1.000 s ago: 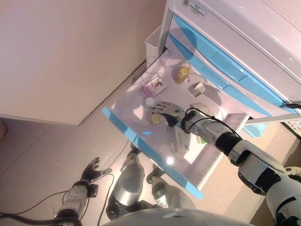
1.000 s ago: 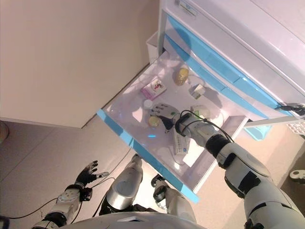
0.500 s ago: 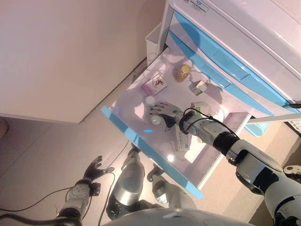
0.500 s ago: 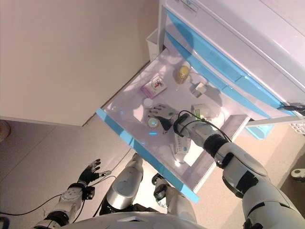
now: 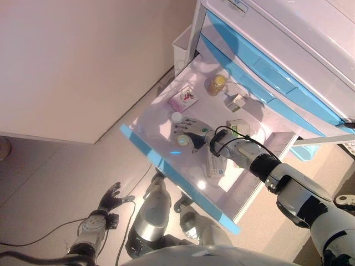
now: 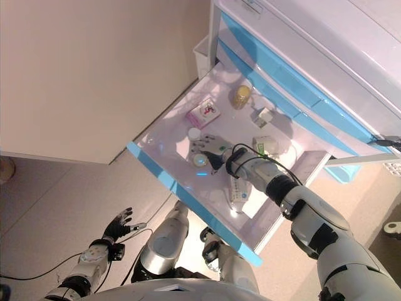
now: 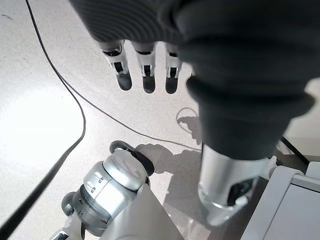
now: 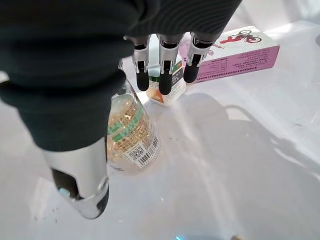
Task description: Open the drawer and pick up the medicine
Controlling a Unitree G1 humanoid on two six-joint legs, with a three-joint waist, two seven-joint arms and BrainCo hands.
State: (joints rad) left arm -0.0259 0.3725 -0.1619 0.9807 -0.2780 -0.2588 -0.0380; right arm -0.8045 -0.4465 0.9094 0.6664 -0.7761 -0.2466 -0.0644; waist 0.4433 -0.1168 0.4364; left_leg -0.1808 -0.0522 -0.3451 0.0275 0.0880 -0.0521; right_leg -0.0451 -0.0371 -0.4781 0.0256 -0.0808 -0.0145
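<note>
The white drawer with a blue front [image 5: 150,152] stands pulled out of the cabinet. My right hand [image 5: 191,132] is inside it, open, fingers straight, just over a small clear bottle of yellow pills [image 8: 131,137] that stands on the drawer floor. The bottle sits between the thumb [image 8: 80,180] and the fingers [image 8: 165,80]; nothing is gripped. A small white bottle [image 8: 167,92] stands at the fingertips, a pink box [image 8: 240,52] behind it. My left hand [image 5: 109,197] hangs open low by the floor.
Further back in the drawer are an amber bottle [image 5: 217,85], a small grey box [image 5: 236,102] and a white box [image 5: 237,127]. A long white box [image 5: 213,163] lies under my right forearm. Closed blue-fronted drawers [image 5: 260,66] are above. A wall is on the left.
My right hand has slid a little toward the drawer's left, from beside the clear bottle to over it, nearer the white bottle. The left hand has stayed put.
</note>
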